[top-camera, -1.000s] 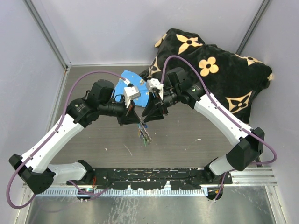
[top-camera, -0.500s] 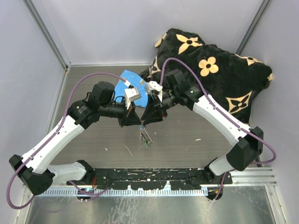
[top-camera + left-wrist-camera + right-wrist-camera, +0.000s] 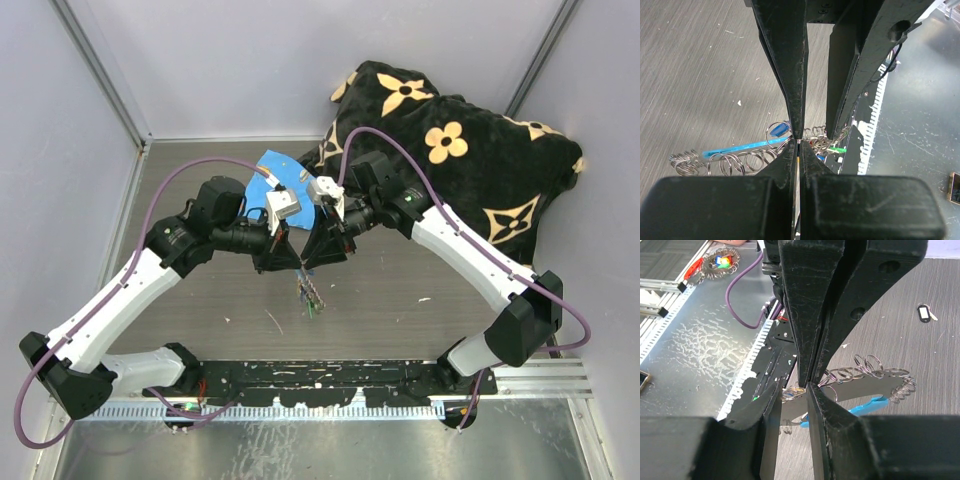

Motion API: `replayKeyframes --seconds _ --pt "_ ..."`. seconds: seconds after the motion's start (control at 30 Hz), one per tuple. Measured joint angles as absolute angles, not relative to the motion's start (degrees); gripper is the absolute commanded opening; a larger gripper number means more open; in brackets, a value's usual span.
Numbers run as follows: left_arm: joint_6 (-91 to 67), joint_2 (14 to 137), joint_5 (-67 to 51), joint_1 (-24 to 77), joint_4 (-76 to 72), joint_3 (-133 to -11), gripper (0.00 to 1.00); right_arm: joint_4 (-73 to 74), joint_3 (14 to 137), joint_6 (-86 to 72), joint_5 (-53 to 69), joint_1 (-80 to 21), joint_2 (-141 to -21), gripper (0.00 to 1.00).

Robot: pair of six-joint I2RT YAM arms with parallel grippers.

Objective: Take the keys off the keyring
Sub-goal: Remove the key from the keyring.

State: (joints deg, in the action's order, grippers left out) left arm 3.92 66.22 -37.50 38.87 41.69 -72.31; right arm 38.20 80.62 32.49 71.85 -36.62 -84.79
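Observation:
The keyring [image 3: 308, 291] is a chain of thin metal rings with a light-blue curved piece [image 3: 740, 147]. It hangs between both grippers at mid-table. The keys show only as small coloured heads among the rings, blue [image 3: 780, 130] and green [image 3: 837, 149]. My left gripper [image 3: 798, 146] is shut on a thin sliver of the keyring. My right gripper [image 3: 795, 396] meets it tip to tip from the other side. The right jaws stand a little apart, with a small bunch of rings [image 3: 796, 394] showing beyond the gap. The rest of the chain [image 3: 875, 367] trails off to the side.
A round blue cloth [image 3: 281, 174] lies behind the grippers. A black flower-print cushion [image 3: 470, 150] fills the back right. A tagged key [image 3: 924, 313] lies apart on the table, and another ring bunch [image 3: 717, 262] sits on the metal ledge. A black rail [image 3: 320, 375] runs along the near edge.
My right gripper has shifted slightly left toward the left gripper and its jaws have narrowed. The left gripper has stayed shut in place.

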Motion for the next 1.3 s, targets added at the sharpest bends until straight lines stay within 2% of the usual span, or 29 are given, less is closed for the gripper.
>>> replayKeyframes --seconds 0.47,0.6,0.77,0.87,1.0,1.17,1.3 --pt "3.99 65.71 -38.79 38.83 40.25 -71.11 0.0 38.37 80.58 32.49 68.12 -36.67 -84.79 0.48" --pt "4.1 64.93 -39.42 38.87 39.51 -70.17 0.0 39.05 80.6 32.84 67.33 -36.64 -84.79 0.47" --pt "4.19 64.75 -39.64 38.87 39.2 -69.63 0.0 39.4 80.6 33.34 68.03 -36.64 -84.79 0.37" --pt "4.21 64.75 -39.86 38.87 39.2 -69.56 0.0 40.73 80.6 34.63 69.08 -36.64 -84.79 0.37" --pt "4.45 64.75 -40.07 38.87 39.16 -69.54 0.0 43.13 80.73 37.23 70.26 -36.64 -84.79 0.38" --pt "4.91 64.75 -40.38 38.87 38.92 -69.49 0.0 46.78 82.41 40.42 70.59 -36.18 -84.79 0.46" --pt "5.1 64.75 -40.8 38.87 38.26 -69.47 0.0 48.51 83.99 41.8 70.57 -35.38 -84.62 0.44"
